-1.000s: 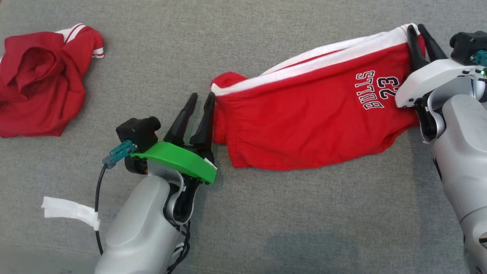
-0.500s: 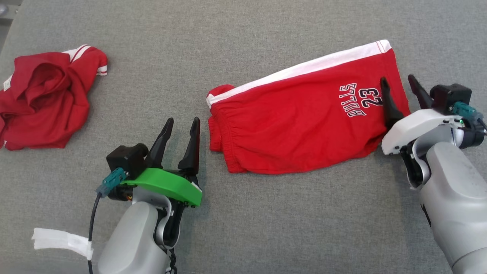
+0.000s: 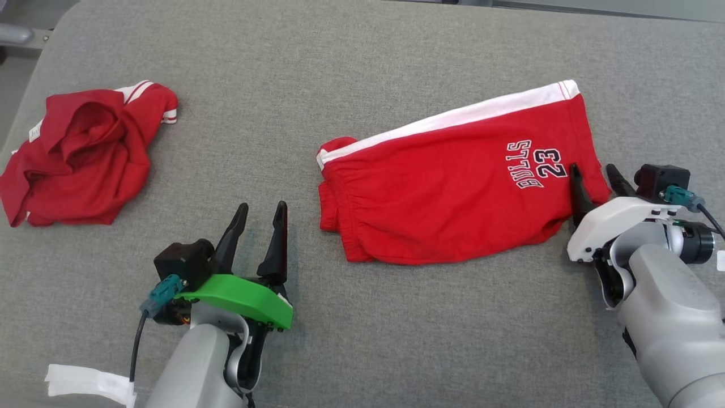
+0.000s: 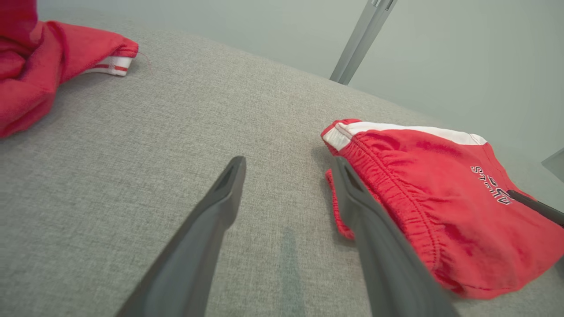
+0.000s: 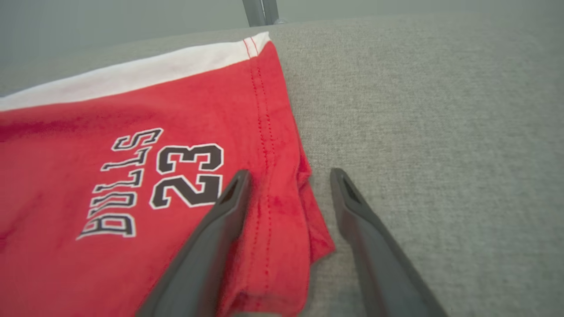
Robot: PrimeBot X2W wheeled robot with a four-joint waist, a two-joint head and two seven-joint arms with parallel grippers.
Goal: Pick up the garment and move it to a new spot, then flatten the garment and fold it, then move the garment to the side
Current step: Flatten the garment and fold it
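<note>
Garment (image 3: 453,192), red shorts with a white side stripe and the print BULLS 23, lying spread out on the right half of a grey fabric surface (image 3: 362,62). We see its gathered waistband toward the middle of the surface and its leg hem toward the robot's right. The left gripper (image 3: 261,205), under a green cover, stands near the waistband end and apart from it, its two dark fingers parted and nothing between them. The right gripper (image 3: 593,168), under a white cover, sits at the hem end, its fingers likewise parted and gripping nothing. In the right wrist view we find one finger over the red cloth beside the figure 23 and the other over bare grey fabric, with the hem's edge in the gap; we cannot tell whether the first finger touches the cloth. A second red garment (image 3: 85,158), crumpled and white-trimmed, lies well apart at the surface's far left. A strip of white tape (image 3: 85,382) wraps the left arm's cable.
</note>
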